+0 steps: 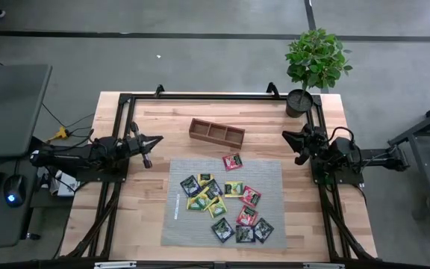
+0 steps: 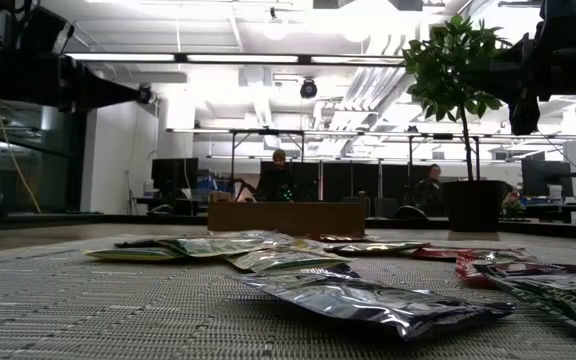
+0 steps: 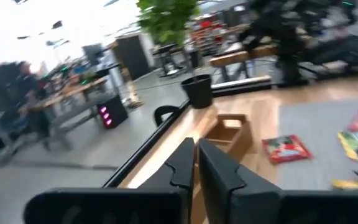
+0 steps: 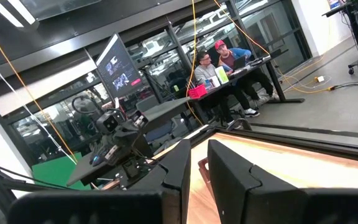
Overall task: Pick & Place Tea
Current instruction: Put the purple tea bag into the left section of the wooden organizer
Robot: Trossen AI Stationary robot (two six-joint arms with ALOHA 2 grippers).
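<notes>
Partly overlapped tea sachets (image 1: pixel 222 202), lowest labels unreadable, on grey mat (image 1: pixel 275 172).

Bare surface (image 1: pixel 148 202) at 9 o'clock and 3 o'clock of the grey mat (image 1: pixel 271 213): open lanes from both sides. Wooden tray (image 1: pixel 216 132) sits just off the mat's 12 o'clock edge, blocking a straight reach there. Potted plant (image 1: pixel 313 67) stands tall at the 1 o'clock corner, near the right gripper (image 1: pixel 293 137). Sachets (image 1: pixel 222 202) cluster on the mat from centre to 5 o'clock; its 7 o'clock corner is free.
</notes>
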